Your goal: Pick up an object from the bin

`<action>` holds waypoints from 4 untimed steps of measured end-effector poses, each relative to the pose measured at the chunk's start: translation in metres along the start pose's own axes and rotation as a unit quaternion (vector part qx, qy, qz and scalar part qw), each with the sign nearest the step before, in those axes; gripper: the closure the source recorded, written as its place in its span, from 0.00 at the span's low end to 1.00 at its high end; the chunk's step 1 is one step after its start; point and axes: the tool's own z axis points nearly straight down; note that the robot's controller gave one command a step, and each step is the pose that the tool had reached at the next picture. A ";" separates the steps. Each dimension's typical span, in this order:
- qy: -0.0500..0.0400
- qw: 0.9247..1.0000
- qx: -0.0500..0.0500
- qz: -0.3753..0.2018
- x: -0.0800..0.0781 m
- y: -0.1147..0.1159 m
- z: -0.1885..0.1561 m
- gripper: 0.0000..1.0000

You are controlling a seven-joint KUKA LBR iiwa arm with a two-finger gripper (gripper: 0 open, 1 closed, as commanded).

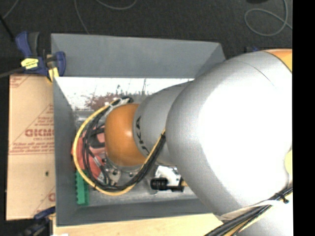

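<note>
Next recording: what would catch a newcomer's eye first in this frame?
First, the silver robot arm reaching in from the right, its orange wrist cover ringed by cables over the grey metal bin. Beside it lie a green block at lower left and a white-and-black part lower middle.

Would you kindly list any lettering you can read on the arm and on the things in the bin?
"KUKA" (partly hidden, so not certain): dark letters running sideways on the arm's silver collar, beside the orange cover.
Green block: no lettering to be seen.
White and black thing: any marks are too small to read.
</note>
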 end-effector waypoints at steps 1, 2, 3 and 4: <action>0.000 1.000 0.000 0.000 0.000 0.000 0.000 1.00; 0.001 1.000 0.001 0.001 0.001 -0.001 -0.004 1.00; 0.002 1.000 0.003 0.000 0.001 -0.002 -0.024 1.00; -0.001 1.000 -0.001 0.000 -0.001 0.000 -0.039 1.00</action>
